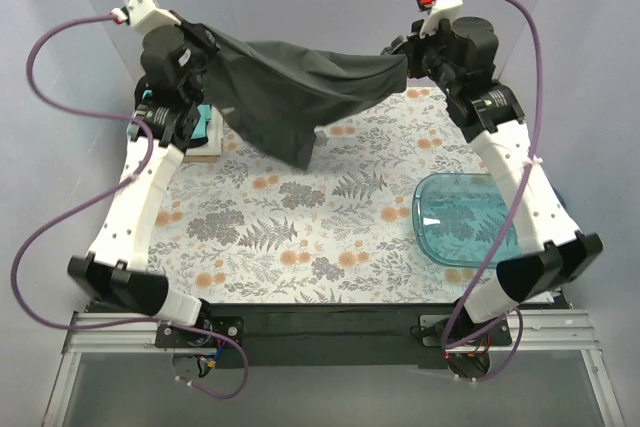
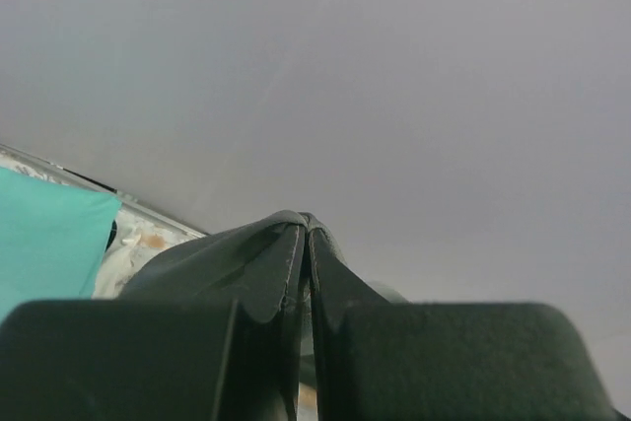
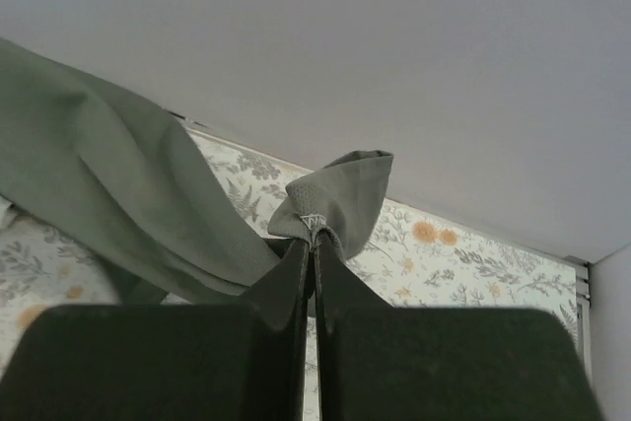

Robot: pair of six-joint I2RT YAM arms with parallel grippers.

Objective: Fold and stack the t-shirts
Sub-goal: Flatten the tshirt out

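While aloft (sagging), shirt (image 1: 290, 92) between grippers (image 1: 207, 44) (image 1: 400, 65)

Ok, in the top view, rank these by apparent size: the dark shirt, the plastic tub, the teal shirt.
1. Dark shirt, though it hangs nearer the camera.
2. Plastic tub.
3. Teal shirt, mostly hidden by the left arm.

A t-shirt (image 1: 300, 87) is stretched above the far part of the table (image 1: 300, 232), pinched by the left gripper (image 1: 205, 44) at far left and the right gripper (image 1: 398, 55) at far right. Folded shirts (image 1: 208, 133) are stacked far left; a tub (image 1: 465, 219) is set near right.
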